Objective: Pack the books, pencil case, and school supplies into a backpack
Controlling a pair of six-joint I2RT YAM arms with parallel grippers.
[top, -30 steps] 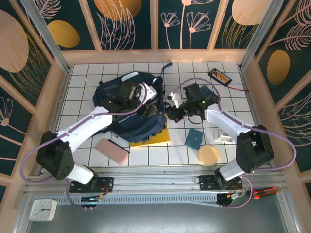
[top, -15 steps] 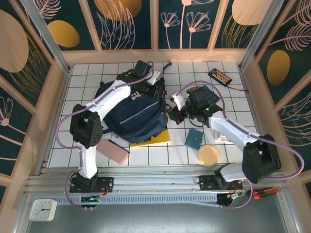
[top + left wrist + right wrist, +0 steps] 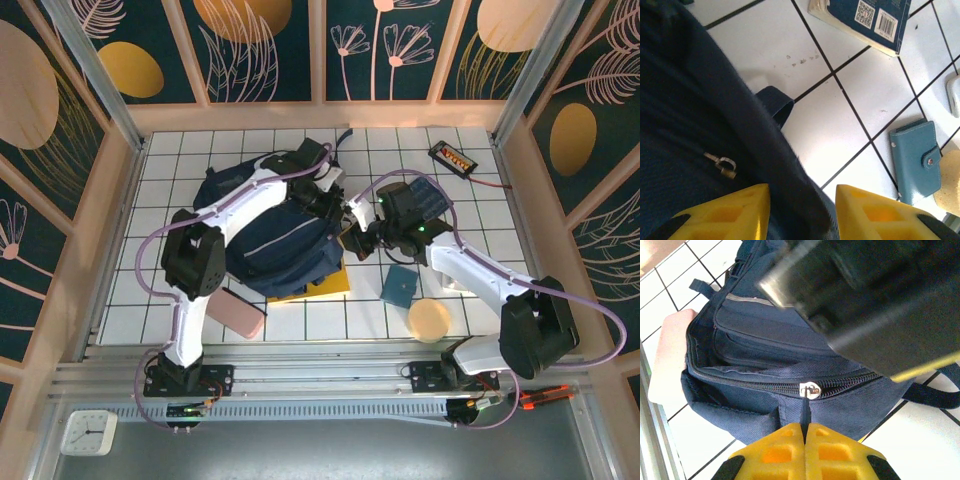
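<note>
The navy backpack (image 3: 275, 240) lies centre-left and partly covers the yellow book (image 3: 325, 280). My right gripper (image 3: 804, 426) is shut on the zip pull tab (image 3: 804, 412) just below the slider (image 3: 810, 389); from above, this right gripper (image 3: 356, 240) sits at the bag's right edge. My left gripper (image 3: 801, 210) is open, and the backpack's edge (image 3: 765, 145) runs between its yellow fingers (image 3: 730, 210). Seen from above, the left gripper (image 3: 338, 208) hangs over the bag's upper right side. The navy book (image 3: 865, 20), teal pad (image 3: 400, 285) and pink pencil case (image 3: 232, 312) lie on the tiles. The pen is hidden.
A tan disc (image 3: 430, 320) lies near the front right. The black device with orange buttons (image 3: 452, 157) is at the back right. The left arm's dark body (image 3: 865, 290) hangs close above the right gripper. Wooden walls (image 3: 120, 190) enclose the tiled table.
The left gripper moved a little right and lower over the bag's right side. The right gripper stayed in place, against the bag.
</note>
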